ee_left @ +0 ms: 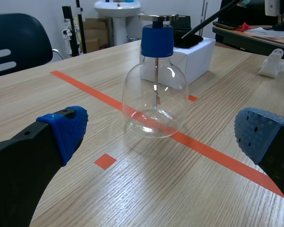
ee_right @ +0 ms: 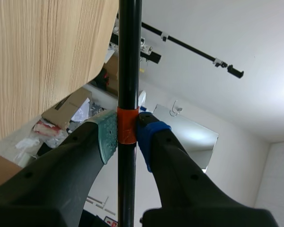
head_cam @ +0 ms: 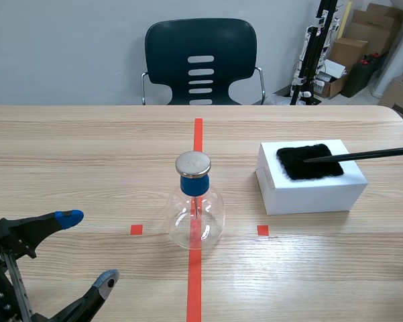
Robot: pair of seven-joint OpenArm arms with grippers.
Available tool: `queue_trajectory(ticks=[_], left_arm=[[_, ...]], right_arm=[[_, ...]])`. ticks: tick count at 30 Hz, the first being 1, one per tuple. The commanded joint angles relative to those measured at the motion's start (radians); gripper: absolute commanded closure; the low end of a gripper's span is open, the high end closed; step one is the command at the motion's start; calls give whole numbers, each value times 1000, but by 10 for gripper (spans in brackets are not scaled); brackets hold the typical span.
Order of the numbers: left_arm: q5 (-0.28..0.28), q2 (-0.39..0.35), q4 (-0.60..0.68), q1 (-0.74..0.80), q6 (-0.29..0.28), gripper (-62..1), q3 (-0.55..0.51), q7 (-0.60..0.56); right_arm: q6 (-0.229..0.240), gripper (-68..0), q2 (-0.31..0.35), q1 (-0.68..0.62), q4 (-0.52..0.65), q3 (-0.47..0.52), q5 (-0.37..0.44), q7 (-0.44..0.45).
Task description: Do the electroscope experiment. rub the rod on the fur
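The right gripper [ee_right: 127,135] is pictured clamped on the black rod [head_cam: 362,155], its pads pressed against the rod's orange band. Ahead of the gripper, the rod's far tip is laid on the black fur [head_cam: 308,161], which is spread on top of a white box [head_cam: 308,194]. The left gripper [head_cam: 88,248] is shown wide open, low over the table [head_cam: 87,154], with nothing between its fingers. The glass electroscope [head_cam: 196,201], blue-collared and capped with a metal disc, is seen just ahead of it.

table [head_cam: 87,154]: light wood | on it: glass electroscope [head_cam: 196,215] centre; white box [head_cam: 308,196] right
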Motion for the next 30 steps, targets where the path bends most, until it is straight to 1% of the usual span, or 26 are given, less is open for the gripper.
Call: queue_trajectory(ticks=[1, 4, 8, 12, 16, 19, 24, 27, 30], left_arm=[[-6, -3, 19, -5, -2, -623, -6, -14], [-5, -3, 19, -5, -2, -623, -6, -14], [-6, -3, 19, -5, -2, -623, -6, -14], [-6, -3, 19, -5, -2, -623, -6, -14], [-6, -3, 19, -5, -2, -623, -6, -14], [-5, -3, 19, -5, -2, -623, -6, -14], [-6, -3, 19, -5, -2, -623, -6, -14], [-6, -3, 19, -5, -2, -623, -6, -14], [-5, -3, 19, -5, -2, -623, -6, -14]], right_arm=[[-7, -2, 40, -6, 8, 11, 1, -19], [-7, -2, 59, -13, -15, 11, 16, -23], [-7, -2, 61, -12, -38, 11, 21, -26], [-8, -2, 61, -12, -38, 11, 47, -22], [-8, -2, 67, -13, -37, 11, 106, -16], [-16, -2, 77, -34, -24, 15, 172, 0], [-19, -2, 77, -109, 52, 73, 258, 13], [-19, -2, 74, -167, 129, 117, 304, 16], [-18, -2, 57, -241, 227, 179, 338, 16]])
